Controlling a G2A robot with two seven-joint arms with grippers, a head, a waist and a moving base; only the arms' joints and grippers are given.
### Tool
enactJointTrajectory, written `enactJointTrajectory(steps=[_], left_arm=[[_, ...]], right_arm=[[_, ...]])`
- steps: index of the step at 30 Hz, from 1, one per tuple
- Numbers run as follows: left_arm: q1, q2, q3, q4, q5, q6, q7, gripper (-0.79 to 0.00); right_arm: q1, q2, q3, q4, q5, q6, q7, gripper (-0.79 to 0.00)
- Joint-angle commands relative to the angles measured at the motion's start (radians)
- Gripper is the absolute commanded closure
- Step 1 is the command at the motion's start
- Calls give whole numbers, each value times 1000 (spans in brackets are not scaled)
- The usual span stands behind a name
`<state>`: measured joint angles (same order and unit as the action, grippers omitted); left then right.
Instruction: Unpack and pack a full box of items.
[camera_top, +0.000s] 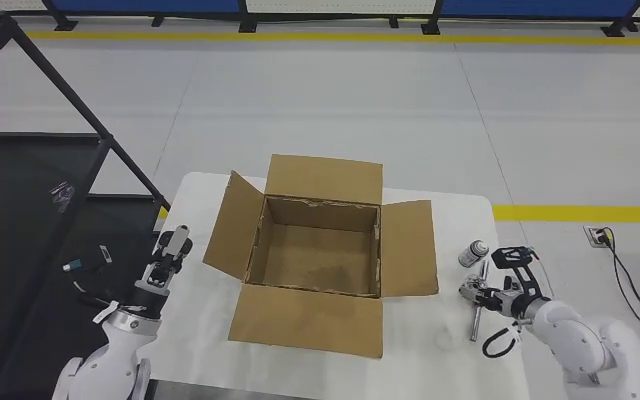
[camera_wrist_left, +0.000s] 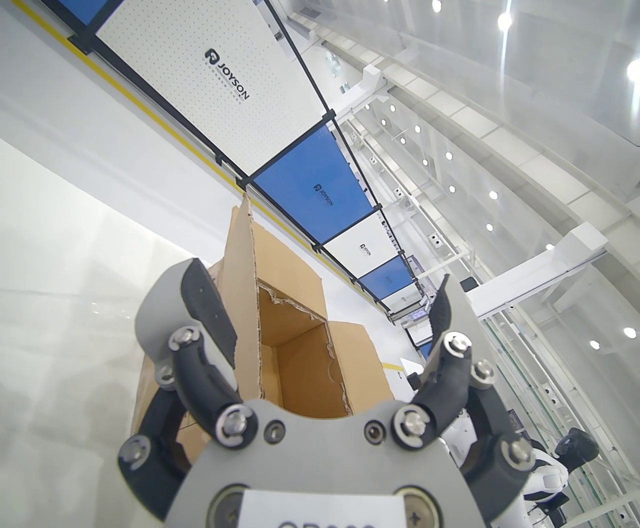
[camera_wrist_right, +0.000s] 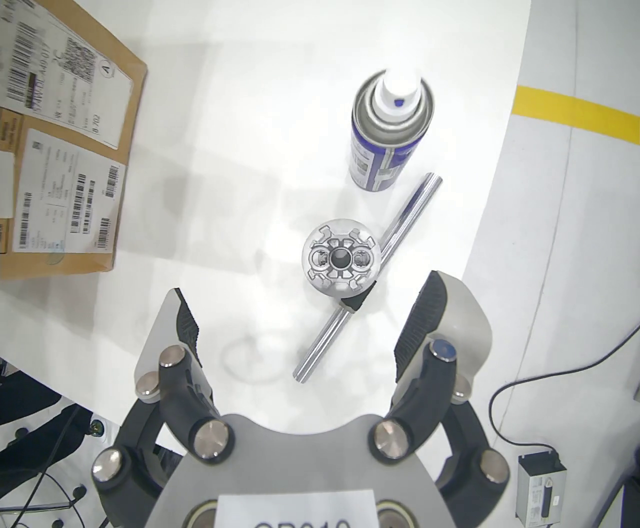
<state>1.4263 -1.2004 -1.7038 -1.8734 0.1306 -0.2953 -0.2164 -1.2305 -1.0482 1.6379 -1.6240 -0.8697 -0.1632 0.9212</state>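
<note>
Both my grippers have their fingers spread apart. My right gripper (camera_wrist_right: 310, 305) hangs over the right end of the white table (camera_top: 200, 330), pointing mostly sideways and a little down at a metal tool (camera_wrist_right: 341, 260). This tool has a round slotted head and a shiny straight rod running through it, and it lies flat on the tabletop. From the wrist view it sits just beyond my fingertips (camera_wrist_right: 430, 300), and I cannot tell whether they touch it. A spray can (camera_wrist_right: 387, 135) with a white nozzle and a blue label stands upright just beside the far end of the rod.

My left gripper (camera_wrist_left: 322, 300) is at the table's left edge, aimed toward the box (camera_top: 315, 255) and clear of it.

That cardboard box sits in the middle of the table with all four flaps folded outward, and its bare brown floor shows from above. The right flap carries white labels (camera_wrist_right: 65, 150) with barcodes and lies between the box and the two things on the right. The can and the tool are both outside the box, well apart from its opening. On the floor beyond the table's right end runs a yellow line (camera_top: 565, 212).
</note>
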Motion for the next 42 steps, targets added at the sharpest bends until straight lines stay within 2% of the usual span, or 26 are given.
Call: enactJointTrajectory(steps=[1, 9, 16, 23, 36, 42], left_arm=[[5, 0, -5, 0, 1, 1, 1, -785], [23, 0, -8, -2, 5, 5, 9, -785], [21, 0, -2, 0, 6, 5, 12, -785], [27, 0, -10, 3, 0, 3, 15, -785], [18, 1, -9, 12, -5, 4, 12, -785], [12, 1, -12, 21, -7, 3, 14, -785]], right_arm=[[21, 0, -5, 44, 13, -13, -10, -785], [26, 9, 17, 89, 52, -58, -2, -785], [78, 8, -45, 144, 88, -68, 52, -785], [130, 4, -91, 232, 114, -66, 16, -785], [178, -1, -160, 269, 173, -120, -14, -785], [173, 8, -132, 251, 146, -74, -37, -785]])
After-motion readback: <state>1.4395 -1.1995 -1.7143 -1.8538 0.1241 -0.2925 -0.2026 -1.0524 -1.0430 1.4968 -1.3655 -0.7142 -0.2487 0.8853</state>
